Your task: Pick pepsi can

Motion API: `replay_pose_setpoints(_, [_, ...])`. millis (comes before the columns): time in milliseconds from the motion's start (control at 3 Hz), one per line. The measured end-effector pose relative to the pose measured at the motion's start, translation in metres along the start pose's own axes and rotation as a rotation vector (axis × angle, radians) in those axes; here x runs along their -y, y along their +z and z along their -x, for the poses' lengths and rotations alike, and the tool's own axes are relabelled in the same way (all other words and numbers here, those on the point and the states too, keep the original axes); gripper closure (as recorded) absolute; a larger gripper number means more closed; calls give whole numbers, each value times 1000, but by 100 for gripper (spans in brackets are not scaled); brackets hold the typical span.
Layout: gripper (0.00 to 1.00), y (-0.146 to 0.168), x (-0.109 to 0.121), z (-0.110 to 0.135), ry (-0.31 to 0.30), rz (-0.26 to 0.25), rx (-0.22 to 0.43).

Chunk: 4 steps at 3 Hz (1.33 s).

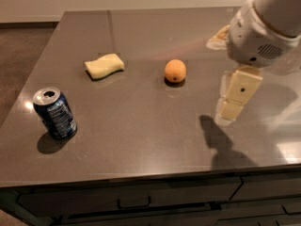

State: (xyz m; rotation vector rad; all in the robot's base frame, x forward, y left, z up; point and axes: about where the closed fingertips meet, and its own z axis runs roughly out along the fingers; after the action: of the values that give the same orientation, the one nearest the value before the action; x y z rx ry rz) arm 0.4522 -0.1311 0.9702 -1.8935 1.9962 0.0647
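The pepsi can (54, 113) stands upright near the front left corner of the dark grey table (141, 126), its silver top open to the room and a shadow pooling on the left of its base. Nothing touches it. Farther back and a little to the right lies a pale yellow sponge (104, 66), flat on the table, and to the right of that, about mid-table, sits an orange (175, 71); the two are well apart from each other and from the can. Over on the right side, the robot's bulky white arm (261, 29) reaches in from the upper corner, and the cream-coloured gripper (233, 100) hangs below it, pointing down above the table surface. It is well apart from the can, with the orange lying between them and further back. It carries nothing that I can see, but from where I stand I cannot tell whether it is released or clenched. Its shadow (217, 142) falls on the table just in front of it. Below the table's front edge runs a row of dark drawers (134, 202).
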Motion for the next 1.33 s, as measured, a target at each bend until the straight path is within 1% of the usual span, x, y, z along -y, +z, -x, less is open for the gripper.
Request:
replay_pose_setpoints(333, [0, 22, -8, 39, -110, 47, 66])
replay_pose_setpoints(667, [0, 39, -26, 68, -220, 102, 122])
replay_pose_setpoints(1000, [0, 56, -52, 99, -331, 161, 169])
replay_pose_setpoints(1333, [0, 74, -71, 129, -371, 184, 203])
